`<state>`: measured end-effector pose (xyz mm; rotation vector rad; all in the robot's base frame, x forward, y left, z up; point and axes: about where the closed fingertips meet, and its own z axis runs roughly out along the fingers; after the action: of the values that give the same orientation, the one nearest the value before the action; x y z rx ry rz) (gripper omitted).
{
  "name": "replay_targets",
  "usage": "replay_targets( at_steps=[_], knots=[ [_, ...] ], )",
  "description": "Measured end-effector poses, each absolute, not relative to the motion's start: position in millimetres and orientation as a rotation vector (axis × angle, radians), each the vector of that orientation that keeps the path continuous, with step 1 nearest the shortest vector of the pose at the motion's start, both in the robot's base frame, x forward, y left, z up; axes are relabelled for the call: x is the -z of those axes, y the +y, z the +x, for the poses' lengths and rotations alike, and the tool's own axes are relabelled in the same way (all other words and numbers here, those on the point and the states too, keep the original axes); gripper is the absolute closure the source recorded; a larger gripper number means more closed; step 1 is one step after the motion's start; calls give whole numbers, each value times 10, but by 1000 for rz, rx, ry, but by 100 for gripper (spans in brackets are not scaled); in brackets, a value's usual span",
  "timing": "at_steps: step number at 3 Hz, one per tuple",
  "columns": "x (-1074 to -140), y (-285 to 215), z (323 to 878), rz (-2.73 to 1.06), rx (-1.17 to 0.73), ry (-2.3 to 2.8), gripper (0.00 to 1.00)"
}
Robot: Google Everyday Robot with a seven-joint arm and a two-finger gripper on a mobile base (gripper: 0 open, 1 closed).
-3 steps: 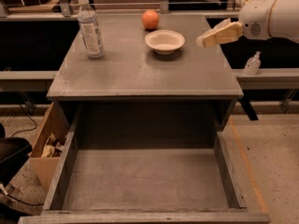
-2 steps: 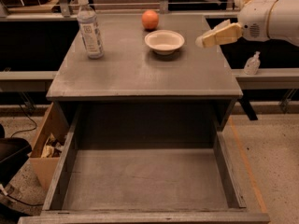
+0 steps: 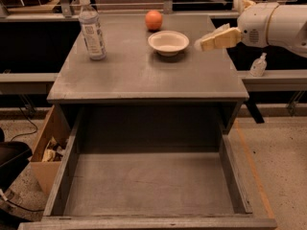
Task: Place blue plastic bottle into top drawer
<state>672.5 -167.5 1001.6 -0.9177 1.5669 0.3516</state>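
The blue plastic bottle [image 3: 91,28] stands upright at the back left of the grey desk [image 3: 139,75]; it is clear, with a white cap and a pale label. The top drawer [image 3: 148,183] is pulled wide open below the desk's front edge, and its flat grey floor is bare. My gripper [image 3: 207,41] hovers above the desk's back right part, just right of the white bowl [image 3: 168,42], pointing left. It is far from the bottle and holds nothing that I can see.
An orange ball [image 3: 153,20] lies behind the bowl. A brown cardboard box [image 3: 48,150] with clutter stands on the floor left of the drawer. A small clear pump bottle [image 3: 259,65] sits on a ledge to the right.
My gripper has shifted slightly to the left, toward the bowl. The bottle, the bowl and the drawer have not moved.
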Motion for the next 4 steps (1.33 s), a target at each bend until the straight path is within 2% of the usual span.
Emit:
replay_targets(
  at_steps=[2,4],
  knots=[
    [-10059,-679,6845,-923,-537,1411,0],
    [-10147,171,7375,-941,-648,1398,0]
  ],
)
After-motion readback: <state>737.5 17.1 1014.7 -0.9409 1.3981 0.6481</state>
